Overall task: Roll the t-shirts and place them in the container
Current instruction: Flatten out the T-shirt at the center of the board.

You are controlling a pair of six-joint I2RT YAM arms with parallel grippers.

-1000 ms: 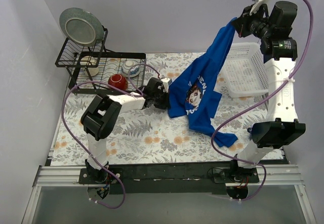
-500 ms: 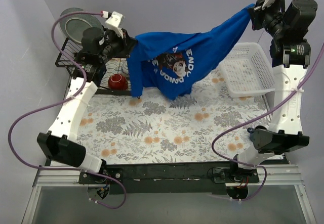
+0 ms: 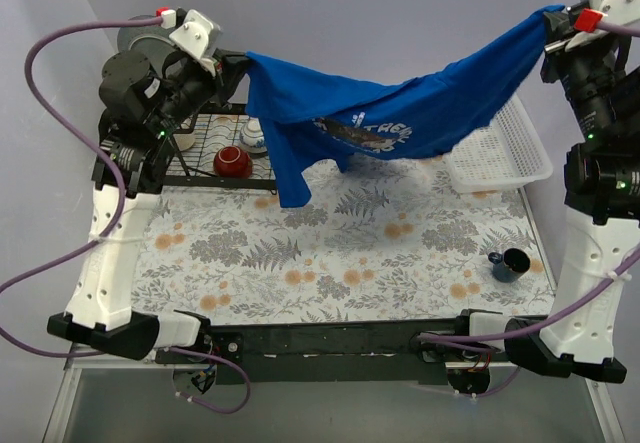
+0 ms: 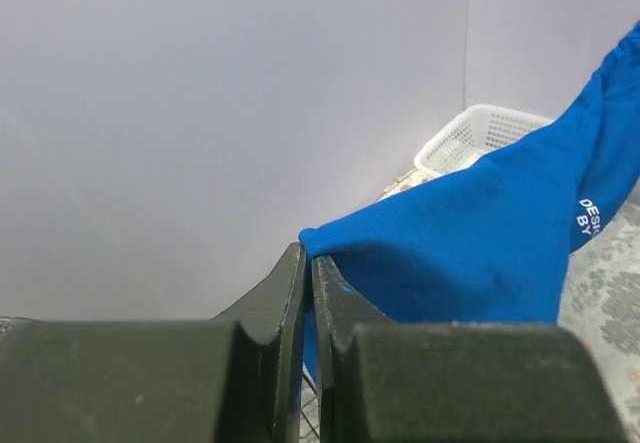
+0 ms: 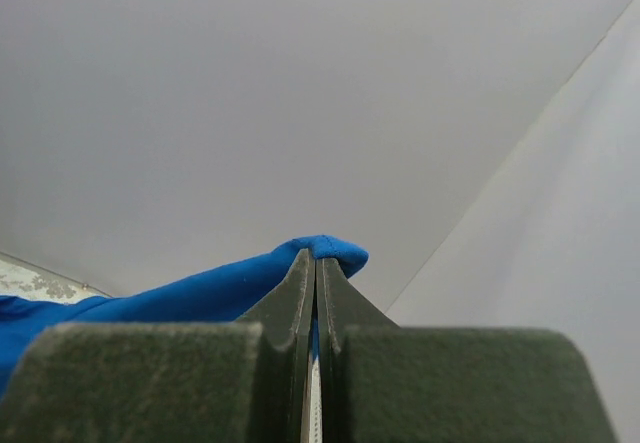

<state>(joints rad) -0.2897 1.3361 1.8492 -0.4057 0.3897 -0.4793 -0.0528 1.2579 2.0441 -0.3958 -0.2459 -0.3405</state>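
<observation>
- The royal-blue t-shirt (image 3: 420,113) hangs in the air over the far half of the bench (image 3: 340,335), stretched like a hammock from the far left corner to the far right corner. It sags in the middle, and one loose part droops lower towards the left.
- We see its chest print from above as a dark graphic with white lettering. It is creased and foreshortened, so we cannot read it there.
- In the left wrist view, small white letters on a fold read "DESI" over "BY", and the rest is lost in the fold.
- The left gripper (image 3: 238,61) is clamped tight on one end of the t-shirt, with blue cloth pinched between its closed fingers.
- The right gripper (image 3: 550,28) is likewise closed on the other end, high over the far right corner, with a small blue tuft poking past its fingertips.
- The white basket (image 3: 520,158) sits at the far right corner, its far side covered by the shirt.
- The dish rack (image 3: 190,163) stands at the far left corner and holds a red bowl (image 3: 231,161). A patterned bowl (image 3: 255,133) peeks out at the shirt's edge.
- The grey plate (image 3: 133,35) in the rack is mostly hidden behind the left arm.
- A dark mug (image 3: 512,263) stands near the right edge on the flowered cloth (image 3: 330,263).
</observation>
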